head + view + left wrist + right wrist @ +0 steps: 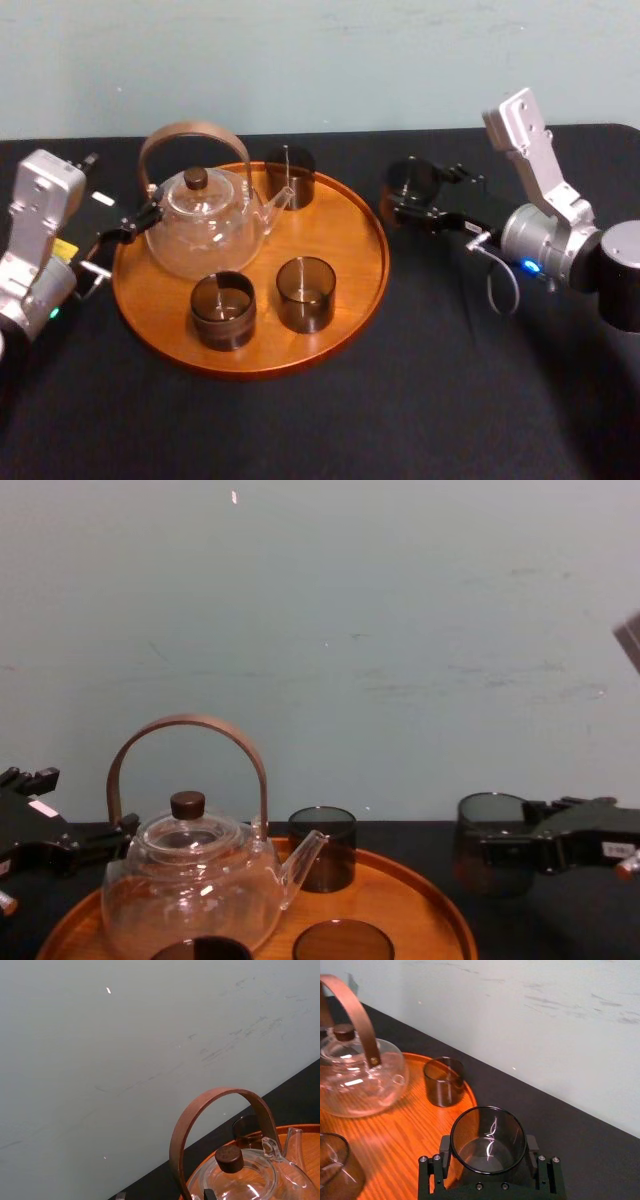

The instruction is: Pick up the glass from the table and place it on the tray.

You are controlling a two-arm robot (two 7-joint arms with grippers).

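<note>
The small round smoky dark glass point(407, 183) stands upright with its open end up, so its long line runs straight up and down. It sits between the two black fingers point(533, 1146) of the right gripper point(489, 1160). The fingers press on it from both sides and have hold of it, closed just as far as the glass lets them. The glass is over the matte black bench point(450, 400), just beside the right edge of the big round orange-brown wooden tray point(345, 235) but not over it (I cannot tell if its bottom touches the bench or hangs a little above). The tray lies to the robot's left of the glass. So I think the next move must carry the glass that way, high enough to clear the low rim, to the bare wood on the tray's right side. The right arm is the near one. The left gripper point(135, 222) rests at the far left side of the tray, just beside the clear glass teapot with a brown hoop handle point(205, 235). Counting: one tray, one teapot, two grippers and four glasses. One glass is held and three are on the tray: the back glass point(290, 175), the front left glass point(222, 310) and the front right glass point(305, 293).
</note>
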